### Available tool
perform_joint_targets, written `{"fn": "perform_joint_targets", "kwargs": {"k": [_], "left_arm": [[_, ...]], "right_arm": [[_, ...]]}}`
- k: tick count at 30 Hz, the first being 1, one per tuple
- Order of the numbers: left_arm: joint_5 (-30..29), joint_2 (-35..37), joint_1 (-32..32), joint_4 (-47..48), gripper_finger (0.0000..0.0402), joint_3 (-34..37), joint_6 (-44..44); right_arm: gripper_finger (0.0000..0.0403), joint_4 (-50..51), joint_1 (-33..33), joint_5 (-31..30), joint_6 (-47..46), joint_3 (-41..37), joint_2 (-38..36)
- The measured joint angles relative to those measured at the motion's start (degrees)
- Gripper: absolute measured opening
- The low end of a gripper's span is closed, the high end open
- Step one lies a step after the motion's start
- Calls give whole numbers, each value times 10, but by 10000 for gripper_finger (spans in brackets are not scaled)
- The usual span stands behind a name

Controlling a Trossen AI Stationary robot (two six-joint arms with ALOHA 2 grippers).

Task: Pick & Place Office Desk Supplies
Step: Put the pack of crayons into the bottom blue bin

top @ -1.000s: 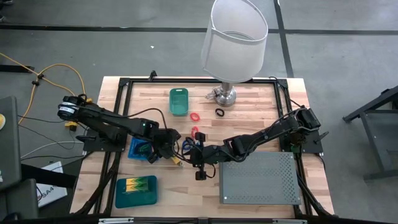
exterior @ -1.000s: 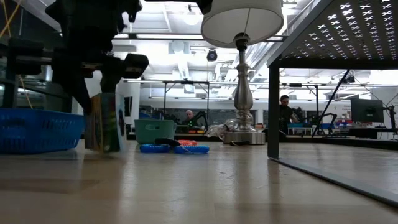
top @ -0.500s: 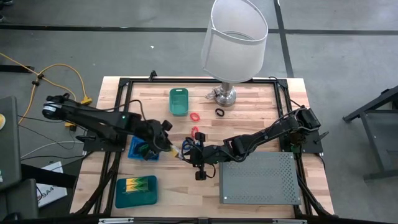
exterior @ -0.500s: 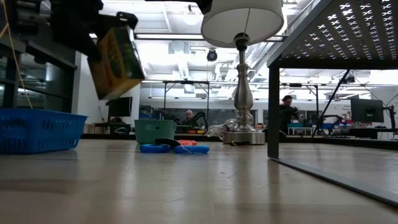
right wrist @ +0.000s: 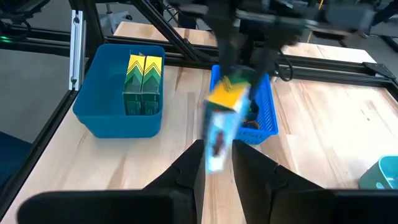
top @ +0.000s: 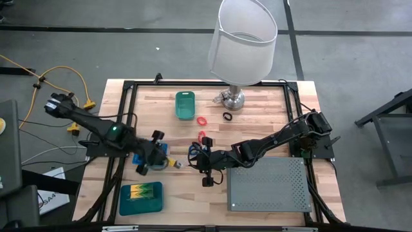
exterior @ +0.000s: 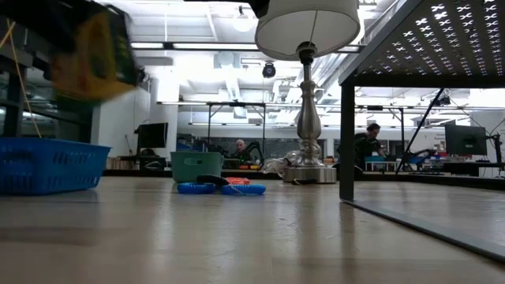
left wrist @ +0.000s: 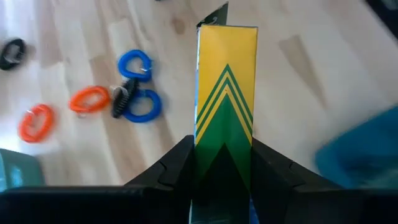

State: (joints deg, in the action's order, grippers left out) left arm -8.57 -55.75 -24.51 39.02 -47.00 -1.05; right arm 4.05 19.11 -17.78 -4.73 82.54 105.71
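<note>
My left pincer (left wrist: 221, 165) is clamped on a yellow-and-green box (left wrist: 225, 99), one finger on each side of it, and I've got it lifted clear of the desk (top: 257, 116). From above it hangs over the left half of the desk, right by the small blue basket (top: 140, 154). In the low view the box (exterior: 93, 55) sits high up at the left, above the basket (exterior: 47, 164).

My right pincer (top: 193, 156) waits near the middle of the desk, just left of the grey perforated box (top: 267, 183). Its fingers (right wrist: 186, 174) stand a little apart with nothing between them, pointing toward the basket.

Nearer me on the left, the teal bin (top: 140, 198) already has two yellow-and-green boxes (right wrist: 143, 78) standing side by side in it. Past the held box I see blue loops (left wrist: 140, 84), two orange loops (left wrist: 62, 112) and a black ring (left wrist: 12, 53) lying on the wood. At the far side sit a green tray (top: 185, 105), a red loop (top: 201, 120), another black ring (top: 227, 116) and the lamp (top: 241, 45).
</note>
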Motion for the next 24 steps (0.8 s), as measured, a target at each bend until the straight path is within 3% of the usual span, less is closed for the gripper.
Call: {"fn": "perform_joint_targets", "kwargs": {"k": [9,24], "left_arm": [[-125,-25,-182,112,116,-94,206],[-128,-152,-381,148,116,-184,516]], "right_arm": [[69,0,0,0,0,0,0],[69,0,0,0,0,0,0]]}}
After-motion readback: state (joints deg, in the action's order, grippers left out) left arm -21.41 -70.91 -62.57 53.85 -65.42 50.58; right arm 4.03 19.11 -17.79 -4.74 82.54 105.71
